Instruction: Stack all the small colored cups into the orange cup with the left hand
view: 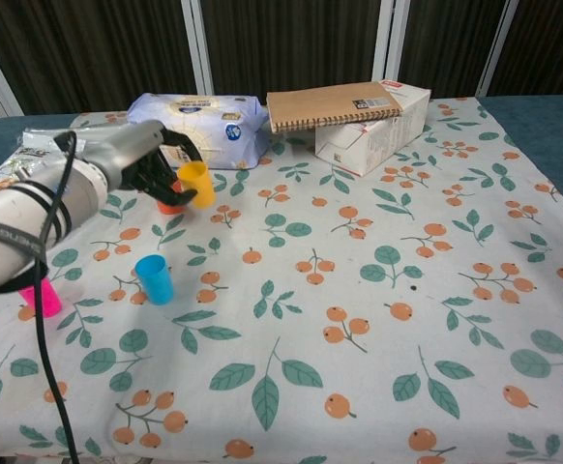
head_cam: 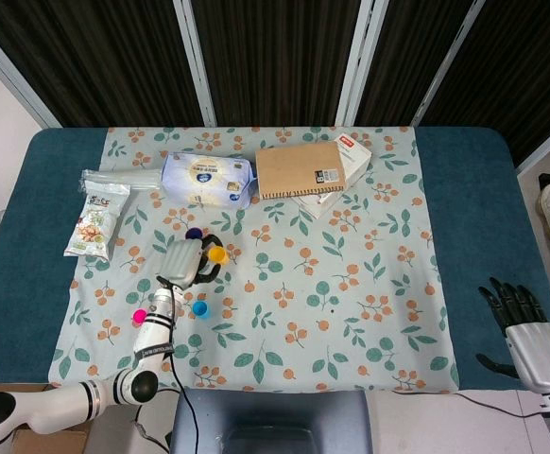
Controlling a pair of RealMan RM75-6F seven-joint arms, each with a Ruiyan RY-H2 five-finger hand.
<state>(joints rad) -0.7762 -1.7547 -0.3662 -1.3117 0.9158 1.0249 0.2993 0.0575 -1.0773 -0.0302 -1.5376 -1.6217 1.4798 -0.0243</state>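
My left hand (head_cam: 185, 260) (view: 136, 159) grips a yellow cup (head_cam: 217, 253) (view: 196, 184) and holds it tilted in the air. Just behind and below it stands the orange cup (view: 168, 205), partly hidden by the hand; the head view shows a purple inside (head_cam: 194, 233). A blue cup (head_cam: 199, 308) (view: 155, 279) stands upright on the cloth nearer the front. A pink cup (head_cam: 139, 317) (view: 40, 298) stands to its left. My right hand (head_cam: 525, 326) hangs open at the table's right front corner, holding nothing.
Along the back lie a tissue pack (head_cam: 207, 180) (view: 199, 128), a brown notebook (head_cam: 300, 168) on a white box (head_cam: 354, 151), a snack bag (head_cam: 95, 225) and a clear packet (head_cam: 114, 179). The floral cloth (head_cam: 351, 293) covers the table's middle.
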